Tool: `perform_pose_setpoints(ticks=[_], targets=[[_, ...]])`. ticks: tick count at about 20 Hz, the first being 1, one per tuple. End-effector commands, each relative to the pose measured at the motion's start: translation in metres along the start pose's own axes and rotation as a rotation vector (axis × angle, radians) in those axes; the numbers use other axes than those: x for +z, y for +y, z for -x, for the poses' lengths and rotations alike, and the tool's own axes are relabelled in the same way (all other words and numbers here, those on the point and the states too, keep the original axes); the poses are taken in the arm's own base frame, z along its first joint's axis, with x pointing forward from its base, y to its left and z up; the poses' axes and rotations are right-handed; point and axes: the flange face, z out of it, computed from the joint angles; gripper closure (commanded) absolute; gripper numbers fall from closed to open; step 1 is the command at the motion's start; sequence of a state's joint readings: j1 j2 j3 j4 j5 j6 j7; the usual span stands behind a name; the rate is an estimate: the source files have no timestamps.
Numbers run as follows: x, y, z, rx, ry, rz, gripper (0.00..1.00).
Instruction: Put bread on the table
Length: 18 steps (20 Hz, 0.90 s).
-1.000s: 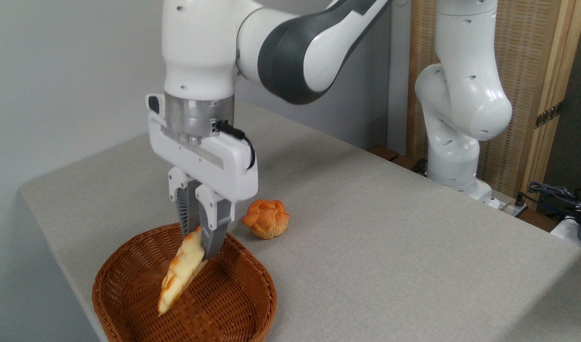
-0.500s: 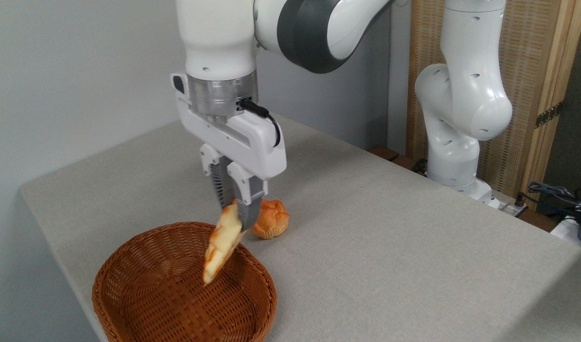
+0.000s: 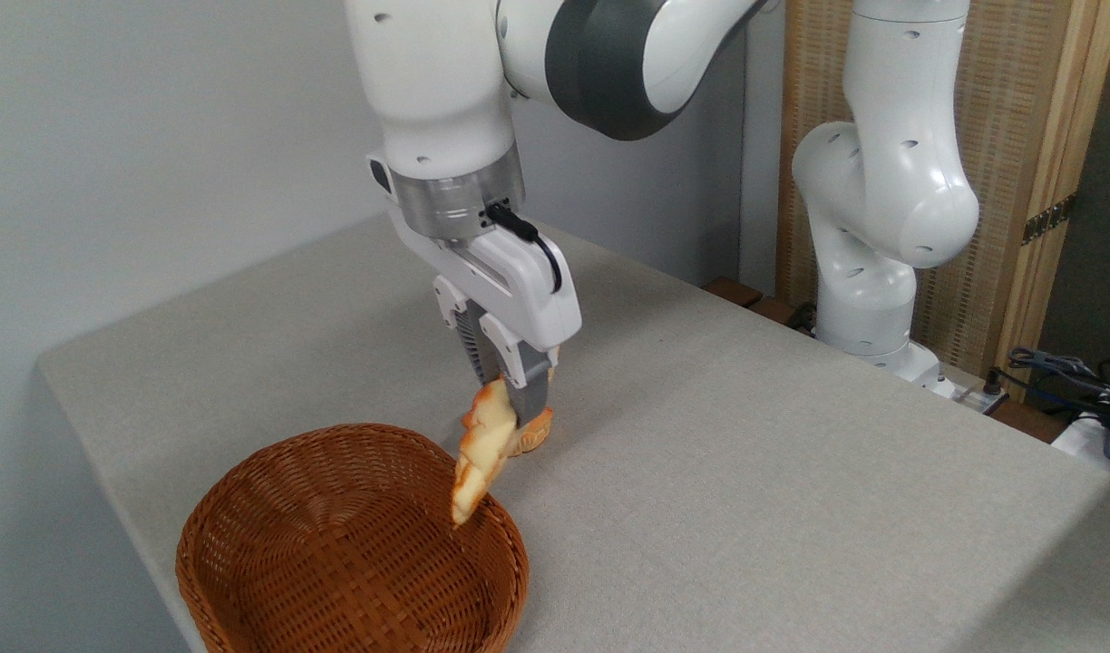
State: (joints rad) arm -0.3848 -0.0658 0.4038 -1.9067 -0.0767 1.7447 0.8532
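Note:
The bread [image 3: 479,453], a long golden loaf with pale ridges, hangs in the air by its upper end, tilted with its lower tip over the right rim of the basket. My gripper [image 3: 508,399] is shut on the loaf's top end, pointing down. It sits above the grey cloth table [image 3: 745,472], just right of the basket and in front of the small bun.
A brown wicker basket [image 3: 274,562] stands at the table's near left corner, with nothing in it. A small round orange bun [image 3: 539,428] sits on the cloth behind my fingers, mostly hidden. The arm's white base [image 3: 868,272] stands at the far right edge.
My gripper has carried the bread up and to the right, from inside the basket to above its right rim, now in front of the bun.

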Motion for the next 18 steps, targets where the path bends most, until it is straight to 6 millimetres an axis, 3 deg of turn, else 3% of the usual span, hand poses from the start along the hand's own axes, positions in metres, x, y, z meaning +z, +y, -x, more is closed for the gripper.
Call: perform_pose_setpoints(ticks=[1,4,6,13,18], targets=[[0.009,0.003,0.013,0.010,-0.027,0.033,0.58],[0.022,0.004,0.017,0.039,-0.049,0.061,0.58],[0.028,0.004,0.019,0.035,-0.058,0.073,0.50],[0.051,0.008,0.025,0.042,-0.093,0.108,0.50],[0.054,0.012,0.029,0.071,-0.120,0.147,0.50]])
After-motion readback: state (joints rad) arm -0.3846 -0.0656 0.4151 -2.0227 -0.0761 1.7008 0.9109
